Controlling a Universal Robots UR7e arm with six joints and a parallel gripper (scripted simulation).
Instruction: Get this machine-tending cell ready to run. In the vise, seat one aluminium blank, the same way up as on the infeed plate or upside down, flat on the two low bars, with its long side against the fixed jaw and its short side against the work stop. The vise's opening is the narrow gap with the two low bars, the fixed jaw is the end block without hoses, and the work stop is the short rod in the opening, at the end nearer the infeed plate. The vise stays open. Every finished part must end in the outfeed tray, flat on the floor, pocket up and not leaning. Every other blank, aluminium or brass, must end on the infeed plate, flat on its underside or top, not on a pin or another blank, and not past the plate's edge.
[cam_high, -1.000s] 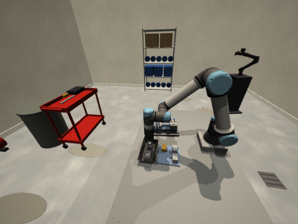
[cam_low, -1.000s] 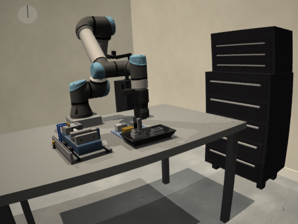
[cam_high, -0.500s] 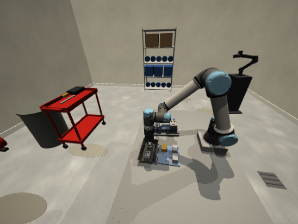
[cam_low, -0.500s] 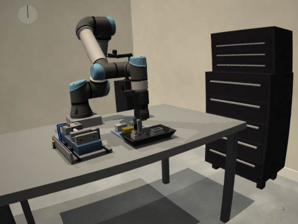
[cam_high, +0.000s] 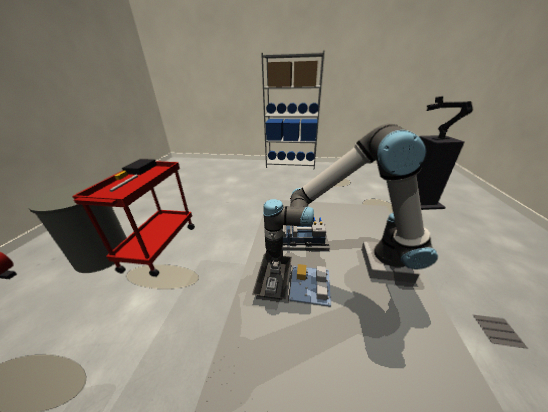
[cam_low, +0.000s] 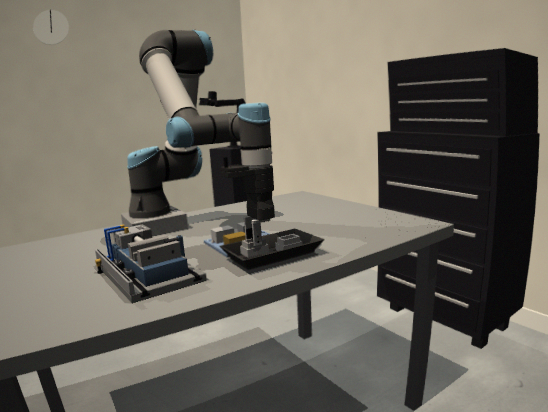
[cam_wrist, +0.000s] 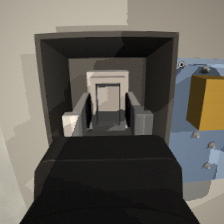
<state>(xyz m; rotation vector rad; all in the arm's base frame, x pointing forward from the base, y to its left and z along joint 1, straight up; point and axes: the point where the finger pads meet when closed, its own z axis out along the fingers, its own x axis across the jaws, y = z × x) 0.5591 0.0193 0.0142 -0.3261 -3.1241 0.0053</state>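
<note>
My gripper (cam_wrist: 108, 103) is shut on a grey finished part (cam_wrist: 107, 122), pocket up, down inside the black outfeed tray (cam_wrist: 107, 80), at the end nearer the vise. It also shows in the exterior view (cam_low: 254, 231) over the part (cam_low: 251, 246). I cannot tell whether the part touches the tray floor. A second finished part (cam_low: 287, 240) lies at the tray's other end (cam_wrist: 107, 80). The blue infeed plate (cam_high: 312, 287) carries a brass blank (cam_high: 302, 271) and two aluminium blanks (cam_high: 321, 271) (cam_high: 323, 289). The vise (cam_low: 145, 255) stands open beyond the tray.
The brass blank (cam_wrist: 205, 102) stands close to the tray's right wall. Small pins (cam_wrist: 207, 165) stick up from the plate. The arm's base (cam_low: 150, 215) stands behind the vise. A black drawer cabinet (cam_low: 455, 185) stands off the table to the right.
</note>
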